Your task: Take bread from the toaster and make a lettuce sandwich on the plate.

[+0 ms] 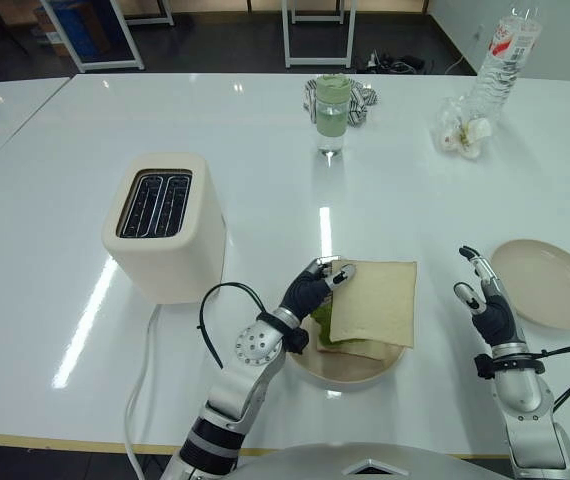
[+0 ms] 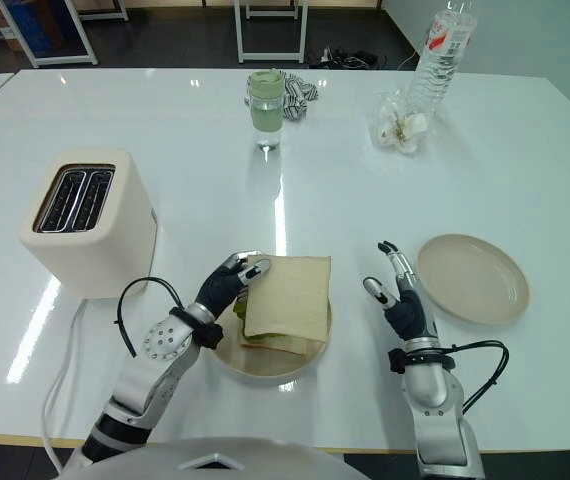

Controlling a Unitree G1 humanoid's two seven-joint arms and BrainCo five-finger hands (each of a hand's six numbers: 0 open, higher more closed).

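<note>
We find the left hand pinching the top bread slice over the plate, lettuce beneath. We advise squaring it above the lower slice before release. Right hand spread, right of the plate.

A lab or office-like workroom: long white tables, metal-framed stands behind, cables lying on the dark floor.

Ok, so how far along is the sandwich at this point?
Done: the toaster slots look empty, and a bottom slice with lettuce lies on the plate. In hand: the left hand grips the top slice by its corner, over the lettuce. Left: letting go. The right hand is open, holding nothing.
</note>
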